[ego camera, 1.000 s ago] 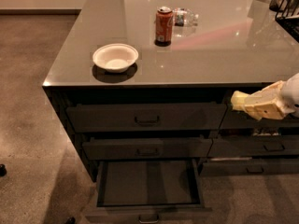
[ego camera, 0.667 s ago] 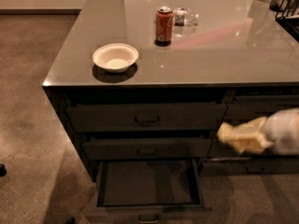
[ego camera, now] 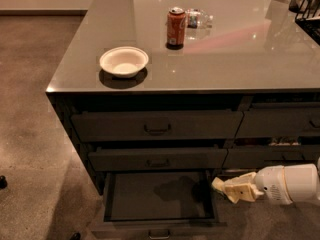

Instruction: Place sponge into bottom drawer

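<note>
The wide stack has three drawers; the bottom drawer [ego camera: 150, 199] is pulled out, the two above are closed. On the counter [ego camera: 240, 49] stand one bowl [ego camera: 123, 61] and one can [ego camera: 176, 27]. The one sponge [ego camera: 218, 184] sits clamped at the tip of the gripper [ego camera: 226, 188], just right of the open drawer's right edge, above the floor.

The white arm [ego camera: 292, 184] is seen extended horizontally from the right edge of the view, held low, with the cream gripper [ego camera: 234, 189] at its end pointed left.
</note>
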